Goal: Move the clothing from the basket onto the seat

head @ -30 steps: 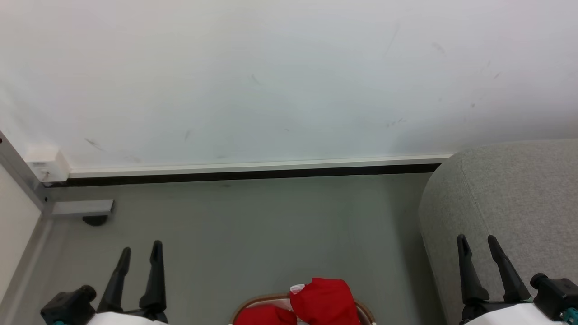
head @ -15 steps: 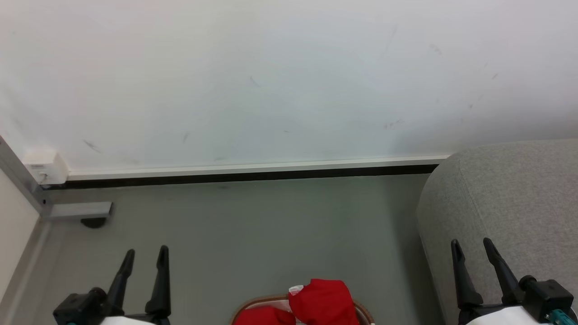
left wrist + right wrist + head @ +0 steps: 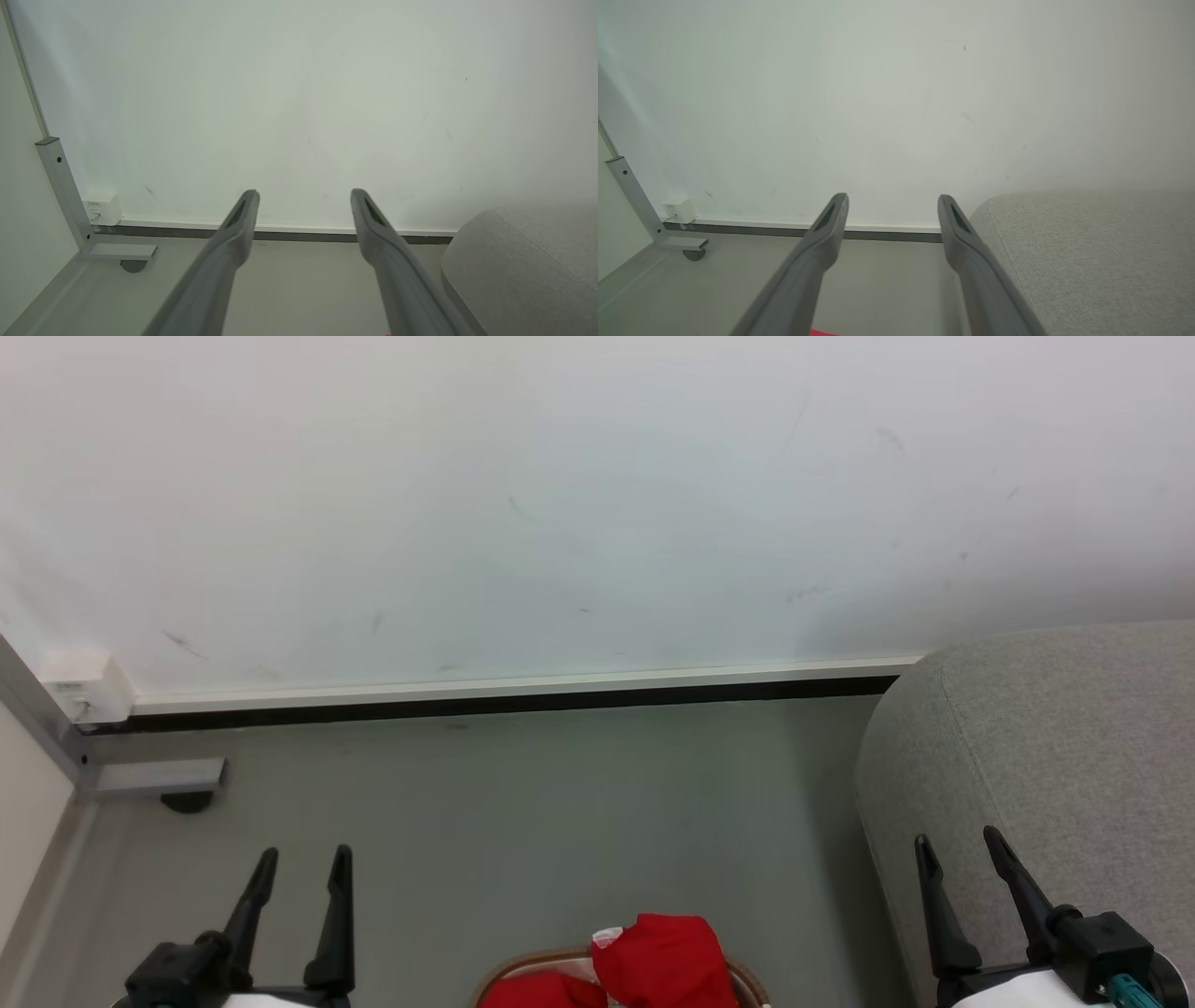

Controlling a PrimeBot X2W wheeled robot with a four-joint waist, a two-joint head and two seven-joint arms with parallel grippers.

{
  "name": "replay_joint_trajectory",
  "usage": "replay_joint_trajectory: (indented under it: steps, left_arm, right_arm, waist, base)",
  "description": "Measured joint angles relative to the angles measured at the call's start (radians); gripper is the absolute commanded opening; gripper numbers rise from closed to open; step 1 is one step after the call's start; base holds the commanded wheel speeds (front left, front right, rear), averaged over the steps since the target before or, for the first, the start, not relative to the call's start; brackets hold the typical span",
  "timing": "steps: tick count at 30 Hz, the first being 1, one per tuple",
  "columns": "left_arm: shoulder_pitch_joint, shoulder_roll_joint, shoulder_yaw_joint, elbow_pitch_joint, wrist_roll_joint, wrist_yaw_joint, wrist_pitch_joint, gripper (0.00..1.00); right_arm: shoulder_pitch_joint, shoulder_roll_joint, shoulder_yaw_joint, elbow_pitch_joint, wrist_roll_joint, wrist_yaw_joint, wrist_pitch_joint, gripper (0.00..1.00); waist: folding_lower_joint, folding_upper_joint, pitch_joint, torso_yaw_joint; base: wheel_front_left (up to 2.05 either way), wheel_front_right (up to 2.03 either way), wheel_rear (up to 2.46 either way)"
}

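As you look forward and down from the head, the largest thing before you is the white wall [image 3: 560, 476], which carries a few faint dark marks. At its foot runs a pale skirting board [image 3: 513, 683] over a dark strip. Below it lies the grey floor [image 3: 523, 821].

At your right stands the seat [image 3: 1055, 728], in light grey woven fabric with a rounded corner, its far end close to the wall. You see it also at the right of the left wrist view [image 3: 523, 270] and of the right wrist view [image 3: 1087, 252].

The basket [image 3: 532, 958] sits on the floor at the bottom middle, between your two grippers and apart from the seat. Its tan-brown rim is cut by the lower edge.

The clothing [image 3: 663, 961] is in the basket. One red piece rises above the rim with a small white label at its upper left, and a lower red piece lies beside it.

Your left gripper [image 3: 307, 851] [image 3: 304, 193] hangs over the floor with its fingers spread and nothing between them. Your right gripper [image 3: 956, 836] [image 3: 893, 198] is in front of the seat's side, also spread and empty.

At the far left a grey metal frame foot [image 3: 154, 775] rests on a dark caster [image 3: 185, 801], under a small white box [image 3: 79, 686] on the wall.
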Motion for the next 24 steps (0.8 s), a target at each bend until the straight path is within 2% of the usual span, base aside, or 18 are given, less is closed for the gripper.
replay_joint_trajectory:
  steps: [14,24]
  left_arm:
    - [0.002,-0.013,0.012,-0.003,0.084,-0.006,-0.019,1.0]
    - [0.003,-0.018,0.022,0.0,0.086,-0.008,-0.024,1.0]
  right_arm:
    - [-0.002,0.014,-0.009,0.001,-0.104,0.0,-0.005,1.0]
    - [-0.003,0.017,-0.011,0.002,-0.104,0.0,-0.008,1.0]
  waist:
    - [0.0,0.0,-0.005,-0.002]
    - [0.0,0.0,-0.006,-0.003]
  base:
    - [0.0,0.0,0.0]
    - [0.0,0.0,0.0]
